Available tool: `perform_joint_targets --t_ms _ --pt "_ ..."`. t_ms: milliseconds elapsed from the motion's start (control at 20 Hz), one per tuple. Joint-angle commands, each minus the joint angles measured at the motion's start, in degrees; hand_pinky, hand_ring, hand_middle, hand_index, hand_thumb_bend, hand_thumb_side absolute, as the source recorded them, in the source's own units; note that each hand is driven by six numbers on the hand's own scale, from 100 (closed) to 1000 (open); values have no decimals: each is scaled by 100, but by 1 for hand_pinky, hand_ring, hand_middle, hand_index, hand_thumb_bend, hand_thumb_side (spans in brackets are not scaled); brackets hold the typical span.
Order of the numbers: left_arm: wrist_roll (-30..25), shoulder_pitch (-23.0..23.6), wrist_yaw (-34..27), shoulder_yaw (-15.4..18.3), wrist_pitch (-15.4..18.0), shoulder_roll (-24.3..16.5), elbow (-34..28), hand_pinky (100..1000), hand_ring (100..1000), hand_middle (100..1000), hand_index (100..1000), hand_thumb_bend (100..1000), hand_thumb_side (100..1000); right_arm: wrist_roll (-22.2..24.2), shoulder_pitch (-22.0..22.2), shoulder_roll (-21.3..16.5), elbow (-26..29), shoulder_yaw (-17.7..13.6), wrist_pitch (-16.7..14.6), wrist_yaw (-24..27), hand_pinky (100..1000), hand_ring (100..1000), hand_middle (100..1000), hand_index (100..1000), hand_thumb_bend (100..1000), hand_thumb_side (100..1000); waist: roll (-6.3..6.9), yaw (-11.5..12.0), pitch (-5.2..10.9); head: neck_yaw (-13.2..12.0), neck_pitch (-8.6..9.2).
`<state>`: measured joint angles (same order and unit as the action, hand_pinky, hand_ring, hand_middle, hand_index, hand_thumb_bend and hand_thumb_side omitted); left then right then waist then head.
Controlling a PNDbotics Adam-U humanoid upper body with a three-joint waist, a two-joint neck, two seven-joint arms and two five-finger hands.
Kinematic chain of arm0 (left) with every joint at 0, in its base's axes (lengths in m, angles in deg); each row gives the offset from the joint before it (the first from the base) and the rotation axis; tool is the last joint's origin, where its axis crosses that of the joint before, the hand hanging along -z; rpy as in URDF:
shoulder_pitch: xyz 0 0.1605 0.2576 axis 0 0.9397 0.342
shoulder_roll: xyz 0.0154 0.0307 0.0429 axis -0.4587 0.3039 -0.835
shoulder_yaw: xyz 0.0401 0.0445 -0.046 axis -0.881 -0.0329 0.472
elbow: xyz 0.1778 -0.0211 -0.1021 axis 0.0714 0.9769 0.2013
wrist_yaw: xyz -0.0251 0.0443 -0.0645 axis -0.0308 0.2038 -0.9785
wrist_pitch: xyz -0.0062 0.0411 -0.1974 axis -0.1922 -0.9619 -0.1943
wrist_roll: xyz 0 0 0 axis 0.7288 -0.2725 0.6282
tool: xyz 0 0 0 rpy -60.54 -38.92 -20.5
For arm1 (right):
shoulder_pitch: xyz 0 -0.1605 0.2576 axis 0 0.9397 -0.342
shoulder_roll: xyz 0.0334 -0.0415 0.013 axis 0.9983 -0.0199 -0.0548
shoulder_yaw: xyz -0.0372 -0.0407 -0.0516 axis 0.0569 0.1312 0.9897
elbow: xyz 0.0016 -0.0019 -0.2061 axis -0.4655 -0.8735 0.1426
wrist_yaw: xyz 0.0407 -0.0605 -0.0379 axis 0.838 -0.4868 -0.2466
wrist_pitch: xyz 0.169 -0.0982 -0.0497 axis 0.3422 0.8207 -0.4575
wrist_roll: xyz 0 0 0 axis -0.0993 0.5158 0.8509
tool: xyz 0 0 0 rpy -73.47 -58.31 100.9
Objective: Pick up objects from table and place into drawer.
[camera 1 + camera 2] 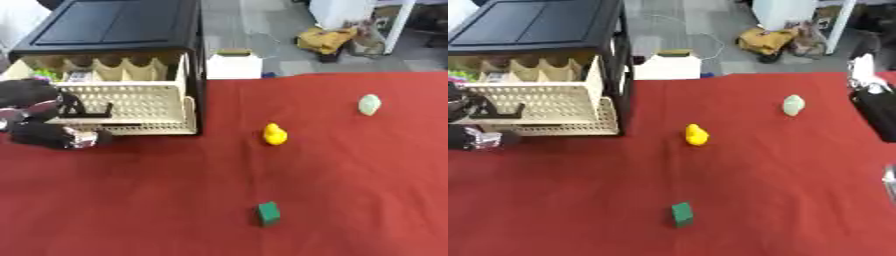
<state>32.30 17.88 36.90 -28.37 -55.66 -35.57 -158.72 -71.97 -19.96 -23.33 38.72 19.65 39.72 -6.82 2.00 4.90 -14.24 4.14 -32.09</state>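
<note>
Drawer (122, 102), cream with a perforated front and a dark handle, stands pulled out of the black cabinet (114, 30) at the far left of the red table (350, 190). Small coloured things lie in its back part, too blurred to name. At its front the left hand (52, 135) shows as a dark shape, its fingers reaching toward the handle; whether they are spread, pressed together or pinching anything cannot be told. A second dark part of that arm sits just above it, beside the left end of the drawer.

Just behind the table, right of the cabinet, a white box (234, 65) stands on the grey floor.

Near the middle of the cloth sits a yellow duck-shaped toy (275, 134), upright, apart from the cabinet. Toward the near edge, a little left of the duck, lies a small green block (268, 213), well apart from everything else. Farther right and farther back rests a pale green rounded thing (369, 104), alone on the cloth.

At the right border of the right eye view the right hand (877, 110) enters as a black mass with a pale piece on top, above the table's far right side, touching none of the objects; how its fingers stand cannot be told.
</note>
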Motion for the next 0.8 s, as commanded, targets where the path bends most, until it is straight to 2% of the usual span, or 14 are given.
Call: perform_joint_targets --t_ms 50,800 --pt "-3 2 -48 22 -9 -289 -151 100 100 100 798 540 1000 -28 -72 -83 95 -62 -7 22 667 692 569 797 179 639 -9 2 94 -10 64" --pt "321 433 -299 172 -228 -647 -888 100 100 100 773 524 1000 -32 -92 -83 95 -62 -9 21 667 693 569 797 178 638 -7 9 79 -3 102"
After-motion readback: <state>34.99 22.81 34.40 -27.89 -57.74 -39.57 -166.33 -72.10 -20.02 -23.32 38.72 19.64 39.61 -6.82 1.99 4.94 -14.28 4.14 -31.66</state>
